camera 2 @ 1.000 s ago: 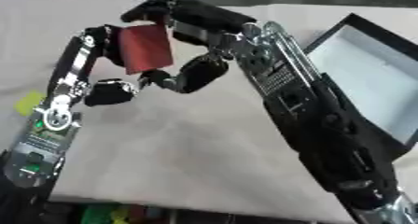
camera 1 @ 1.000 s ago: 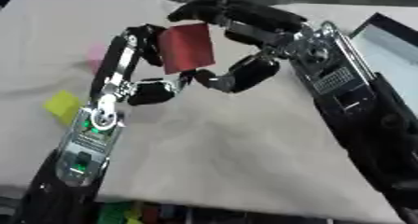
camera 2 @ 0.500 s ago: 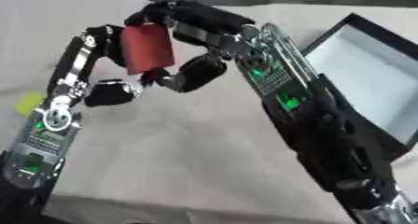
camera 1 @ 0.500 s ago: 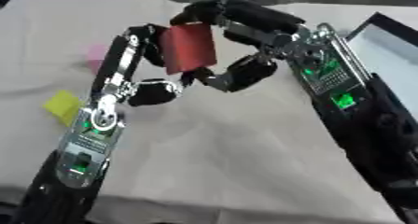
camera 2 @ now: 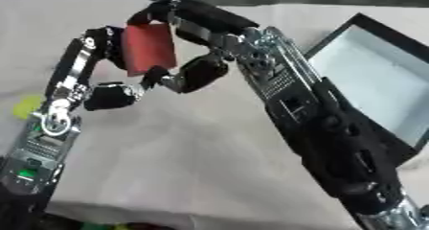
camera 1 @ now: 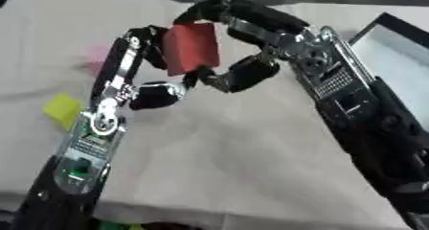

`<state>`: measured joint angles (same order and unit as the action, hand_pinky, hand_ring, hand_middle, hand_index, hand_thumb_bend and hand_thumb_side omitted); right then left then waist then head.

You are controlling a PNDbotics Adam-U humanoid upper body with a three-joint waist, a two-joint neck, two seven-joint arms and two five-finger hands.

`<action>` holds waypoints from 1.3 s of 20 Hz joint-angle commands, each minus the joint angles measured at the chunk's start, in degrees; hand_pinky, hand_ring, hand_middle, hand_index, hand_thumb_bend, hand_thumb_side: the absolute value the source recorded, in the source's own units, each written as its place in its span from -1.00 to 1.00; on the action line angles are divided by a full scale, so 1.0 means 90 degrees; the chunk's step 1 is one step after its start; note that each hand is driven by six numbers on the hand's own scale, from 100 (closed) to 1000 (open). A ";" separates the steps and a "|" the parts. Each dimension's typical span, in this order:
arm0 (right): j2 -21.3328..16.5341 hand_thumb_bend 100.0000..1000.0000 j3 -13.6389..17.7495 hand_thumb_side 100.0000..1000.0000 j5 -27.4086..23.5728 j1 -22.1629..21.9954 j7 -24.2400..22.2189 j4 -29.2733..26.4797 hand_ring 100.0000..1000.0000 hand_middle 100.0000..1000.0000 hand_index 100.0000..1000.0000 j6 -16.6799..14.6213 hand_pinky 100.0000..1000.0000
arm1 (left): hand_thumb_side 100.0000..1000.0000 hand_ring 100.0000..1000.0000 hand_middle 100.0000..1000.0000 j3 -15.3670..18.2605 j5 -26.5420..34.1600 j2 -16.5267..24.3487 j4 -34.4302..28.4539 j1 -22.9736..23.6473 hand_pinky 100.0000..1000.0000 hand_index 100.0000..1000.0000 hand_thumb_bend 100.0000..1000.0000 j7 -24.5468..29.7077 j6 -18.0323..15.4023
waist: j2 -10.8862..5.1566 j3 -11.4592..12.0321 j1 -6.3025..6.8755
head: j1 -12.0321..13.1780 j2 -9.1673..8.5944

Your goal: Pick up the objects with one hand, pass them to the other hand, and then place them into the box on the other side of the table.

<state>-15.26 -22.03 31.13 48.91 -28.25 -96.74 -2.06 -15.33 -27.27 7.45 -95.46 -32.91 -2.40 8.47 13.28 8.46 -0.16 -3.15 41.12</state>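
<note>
A red block (camera 1: 191, 48) is held up above the cloth-covered table (camera 1: 234, 152), between both hands. My left hand (camera 1: 144, 47) reaches up from the lower left; its fingers are curled against the block's left edge and its thumb is bent below the block. My right hand (camera 1: 251, 28) comes in from the right. Its fingers arch over the block's top and its thumb (camera 1: 239, 75) presses at the lower right corner. The box (camera 2: 377, 75), black with a pale inside, lies at the table's right edge.
A yellow piece (camera 1: 63, 110) lies on the cloth left of my left forearm, and a faint pink piece (camera 1: 96, 56) lies farther back. Some green and coloured things (camera 1: 113, 224) show at the bottom edge.
</note>
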 commanded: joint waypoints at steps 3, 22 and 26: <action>-0.0039 -0.81 0.0044 -1.00 0.0048 0.0095 -0.0124 0.0014 0.98 0.33 0.56 -0.0112 0.84 | -1.00 -0.32 -0.27 0.0001 0.0097 -0.0050 -0.0186 -0.0099 -0.11 0.05 -0.51 -0.0059 0.0008 | 0.0023 0.0002 -0.0077 | 0.0018 -0.0067; -0.0025 -0.78 0.0095 -1.00 0.0091 0.0075 -0.0295 0.0134 0.87 0.02 0.37 -0.0228 0.82 | -1.00 -0.33 -0.28 0.0005 0.0340 -0.0121 -0.0302 -0.0128 -0.12 0.04 -0.56 -0.0165 -0.0045 | 0.0037 0.0023 -0.0084 | 0.0014 -0.0132; -0.0014 -0.94 0.0119 -1.00 0.0056 0.0072 0.0048 0.0142 0.72 -0.18 0.15 -0.0025 0.78 | -1.00 -0.33 -0.27 0.0003 0.0433 -0.0130 -0.0334 -0.0119 -0.12 0.05 -0.54 -0.0182 -0.0077 | 0.0037 0.0028 -0.0086 | -0.0004 -0.0144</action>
<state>-14.88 -21.33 31.41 48.99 -28.79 -96.03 -3.01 -15.34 -24.10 6.92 -95.49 -32.81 -3.72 8.30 13.54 8.63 -0.16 -3.15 40.61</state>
